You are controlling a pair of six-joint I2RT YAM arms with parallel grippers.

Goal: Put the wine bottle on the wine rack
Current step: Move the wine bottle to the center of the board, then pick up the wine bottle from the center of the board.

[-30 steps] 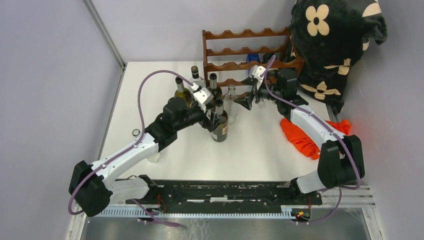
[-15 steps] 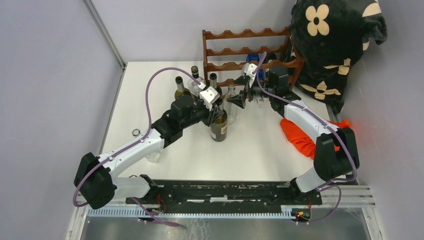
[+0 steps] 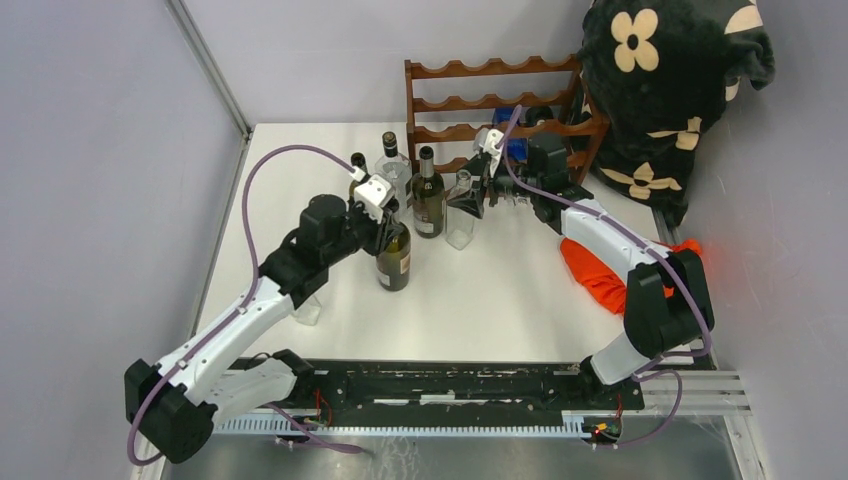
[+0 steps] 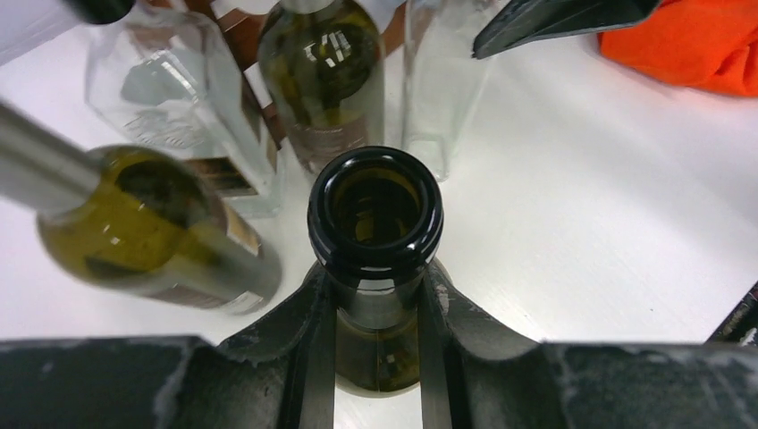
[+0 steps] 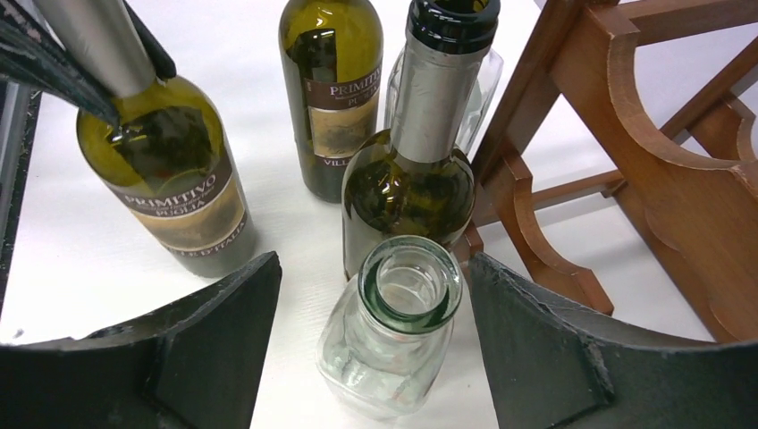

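A dark green wine bottle [image 3: 393,258] stands upright on the white table, and my left gripper [image 3: 386,216] is shut on its neck. In the left wrist view the bottle's open mouth [image 4: 375,210] sits just past the fingers [image 4: 310,344], which press both sides of the neck. The reddish-brown wine rack [image 3: 480,100] stands at the table's far edge. My right gripper [image 3: 468,198] is open above a clear glass bottle [image 5: 398,331]; its jaws stand on either side of the bottle's mouth without touching. The wine rack [image 5: 644,134] is just behind that bottle.
Three more bottles stand before the rack: a labelled one with a silver neck [image 3: 428,195], a clear one with a black cap [image 3: 393,165] and an olive one [image 3: 357,168]. An orange cloth [image 3: 600,272] lies at right. A black floral blanket [image 3: 670,80] hangs beside the rack.
My left gripper shut on the dark bottle's neck and drew it left. My right gripper moved left over the clear bottle, its jaws narrowing a little.
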